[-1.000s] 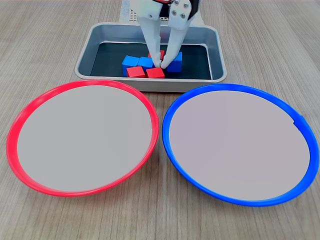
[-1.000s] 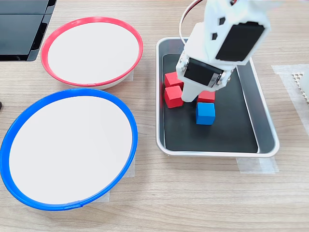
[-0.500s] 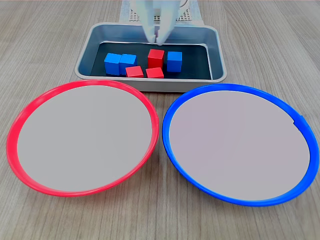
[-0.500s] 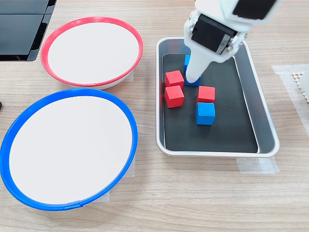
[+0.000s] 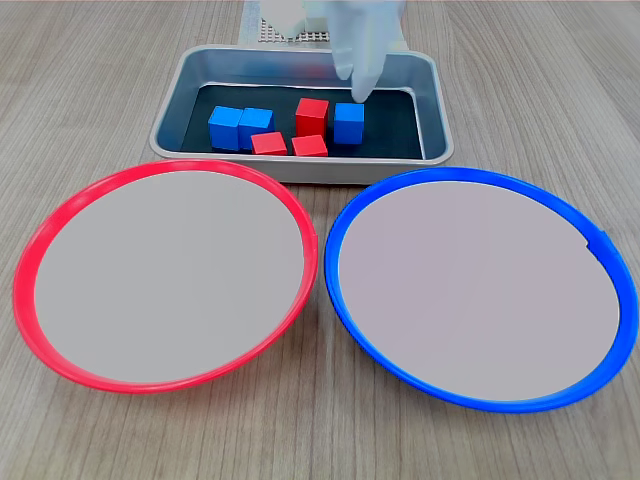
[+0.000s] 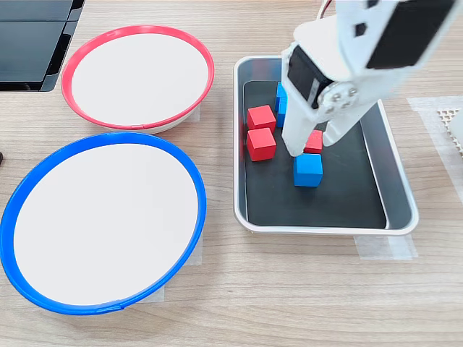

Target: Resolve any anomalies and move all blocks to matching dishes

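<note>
Six blocks lie in the grey tray [image 5: 300, 168], none in a dish. In the first exterior view two blue blocks [image 5: 240, 127] sit at the left, two red blocks [image 5: 289, 145] at the front, a taller red block [image 5: 312, 115] at the middle and a lone blue block [image 5: 348, 123] to its right. My gripper [image 5: 357, 92] is blurred, hanging just above and behind that lone blue block. In the second exterior view its long white finger [image 6: 292, 141] points down beside a red block [image 6: 313, 142] and above the blue block [image 6: 307, 169]. The red-rimmed dish [image 5: 50, 225] and blue-rimmed dish [image 5: 480, 175] hold nothing.
The tray [image 6: 325, 228] has raised metal walls and tape at its corner. The two dishes stand side by side on the wood table, close to the tray. A black flat object [image 6: 32, 43] lies at the second exterior view's top left. A white perforated piece [image 6: 452, 123] sits at its right edge.
A second ago the gripper stood closed among clustered blocks. It then rose shut, the two blue blocks ending further left. It has now swung toward the first exterior view's right, over the lone blue block.
</note>
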`<state>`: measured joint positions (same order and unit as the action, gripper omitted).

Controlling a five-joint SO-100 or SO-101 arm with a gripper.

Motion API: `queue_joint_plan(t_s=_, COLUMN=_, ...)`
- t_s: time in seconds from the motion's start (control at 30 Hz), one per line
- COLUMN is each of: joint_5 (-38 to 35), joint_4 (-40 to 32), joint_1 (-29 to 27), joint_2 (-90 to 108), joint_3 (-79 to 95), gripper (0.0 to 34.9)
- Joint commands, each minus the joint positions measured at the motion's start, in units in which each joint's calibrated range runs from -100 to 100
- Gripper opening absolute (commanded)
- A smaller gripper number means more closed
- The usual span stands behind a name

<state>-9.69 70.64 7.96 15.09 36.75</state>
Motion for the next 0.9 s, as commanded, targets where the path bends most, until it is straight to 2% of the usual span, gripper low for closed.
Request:
queue_joint_plan(t_s=0.0, joint_5=0.6, joint_4=-1.5, joint_1=-1.6, joint_2=-3.4, joint_3=-1.2, gripper=12.3)
queue_joint_plan(t_s=0.07, joint_5=0.5, joint_4=-1.5, joint_1=-2.0, joint_2=-5.1, joint_3=-1.4, gripper=14.8)
queue_joint_plan(t_s=0.2, joint_5=0.5, joint_4=-1.5, joint_1=-1.7, joint_2=-7.2, joint_3=-1.5, gripper=16.6)
queue_joint_plan(t_s=0.4, joint_5=1.4, joint_4=-2.3, joint_1=-0.3, joint_2=-10.3, joint_3=-2.3, gripper=15.9)
queue_joint_plan(t_s=0.5, joint_5=1.6, joint_4=-3.1, joint_1=0.6, joint_2=-12.3, joint_3=-3.1, gripper=13.3)
queue_joint_plan(t_s=0.53, joint_5=1.7, joint_4=-3.3, joint_1=0.8, joint_2=-12.8, joint_3=-3.6, gripper=11.7)
queue_joint_plan(t_s=0.57, joint_5=1.9, joint_4=-3.6, joint_1=1.1, joint_2=-13.4, joint_3=-4.2, gripper=7.3)
queue_joint_plan(t_s=0.63, joint_5=1.8, joint_4=-3.7, joint_1=1.7, joint_2=-14.0, joint_3=-5.0, gripper=3.7)
queue_joint_plan(t_s=0.73, joint_5=1.6, joint_4=-3.6, joint_1=1.9, joint_2=-13.8, joint_3=-5.8, gripper=0.2)
queue_joint_plan(t_s=0.83, joint_5=1.4, joint_4=-1.1, joint_1=1.9, joint_2=-12.2, joint_3=-9.7, gripper=0.1)
queue_joint_plan(t_s=0.87, joint_5=1.7, joint_4=2.6, joint_1=1.3, joint_2=-11.0, joint_3=-18.9, gripper=0.1)
